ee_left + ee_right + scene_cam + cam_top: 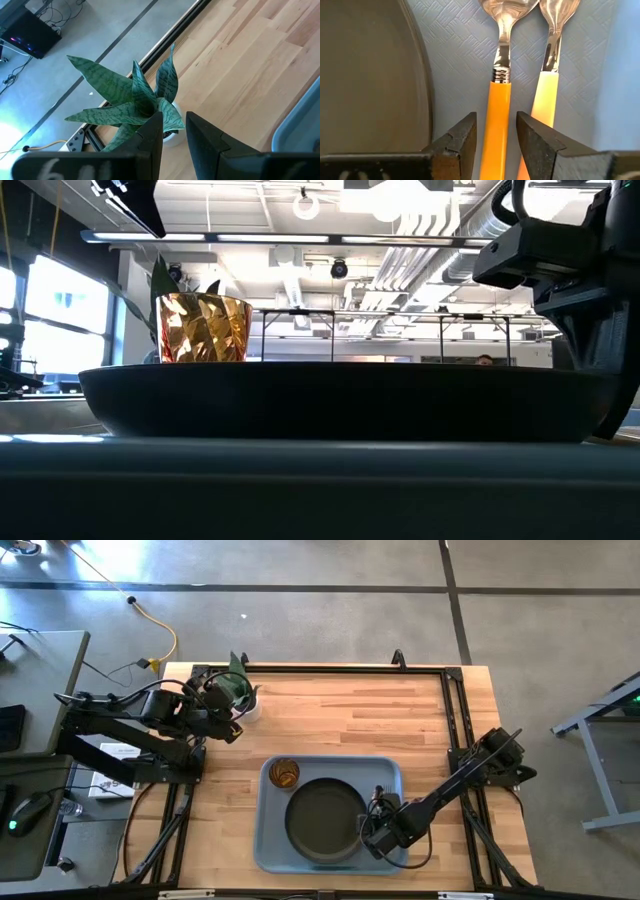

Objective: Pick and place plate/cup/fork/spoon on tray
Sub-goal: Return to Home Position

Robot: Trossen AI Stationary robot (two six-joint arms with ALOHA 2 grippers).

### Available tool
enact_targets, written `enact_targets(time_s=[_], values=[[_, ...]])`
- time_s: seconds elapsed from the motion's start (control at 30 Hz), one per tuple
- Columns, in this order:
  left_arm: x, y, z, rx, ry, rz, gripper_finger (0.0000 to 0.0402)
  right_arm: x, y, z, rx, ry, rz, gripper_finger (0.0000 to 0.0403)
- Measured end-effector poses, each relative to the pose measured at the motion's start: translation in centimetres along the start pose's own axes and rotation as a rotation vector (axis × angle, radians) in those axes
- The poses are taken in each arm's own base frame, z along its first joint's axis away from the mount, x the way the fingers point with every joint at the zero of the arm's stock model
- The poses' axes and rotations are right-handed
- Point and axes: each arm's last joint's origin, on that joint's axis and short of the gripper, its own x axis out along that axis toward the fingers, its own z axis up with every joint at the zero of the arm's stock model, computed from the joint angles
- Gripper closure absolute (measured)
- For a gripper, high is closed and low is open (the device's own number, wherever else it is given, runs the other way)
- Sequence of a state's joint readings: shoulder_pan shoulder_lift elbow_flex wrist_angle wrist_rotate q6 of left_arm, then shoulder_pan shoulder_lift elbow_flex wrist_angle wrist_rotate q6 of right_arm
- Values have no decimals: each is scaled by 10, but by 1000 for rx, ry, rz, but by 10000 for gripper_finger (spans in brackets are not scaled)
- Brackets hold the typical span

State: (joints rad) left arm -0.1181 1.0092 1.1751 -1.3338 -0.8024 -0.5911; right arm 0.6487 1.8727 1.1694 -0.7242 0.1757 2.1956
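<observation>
Right gripper [496, 137] low over tray [270, 850], right of plate [325, 820]; fingers slightly apart, straddling the orange spoon [499, 112] handle, contact unclear. Fork [545, 95] flat on tray just beside spoon, away from the plate. Cup [285, 774] on tray's far-left corner. Left gripper [172, 137] parked by plant [137, 97], fingers narrowly apart, empty.

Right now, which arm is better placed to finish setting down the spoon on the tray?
The right. Its gripper is low over the tray beside the plate, fingers straddling the spoon handle next to the fork. The left gripper waits far off by the potted plant.
</observation>
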Motion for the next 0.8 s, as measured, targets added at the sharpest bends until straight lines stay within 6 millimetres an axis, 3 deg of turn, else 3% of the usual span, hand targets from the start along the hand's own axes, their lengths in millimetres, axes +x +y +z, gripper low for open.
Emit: enact_targets(time_s=[0.43,0.8], values=[[0,-1,-1,-1,33,-51,328,-37,-2,11,-10,-5,76,274],[-5,-2,-5,-58,130,-249,328,-103,-10,45,-127,-242,318,274]])
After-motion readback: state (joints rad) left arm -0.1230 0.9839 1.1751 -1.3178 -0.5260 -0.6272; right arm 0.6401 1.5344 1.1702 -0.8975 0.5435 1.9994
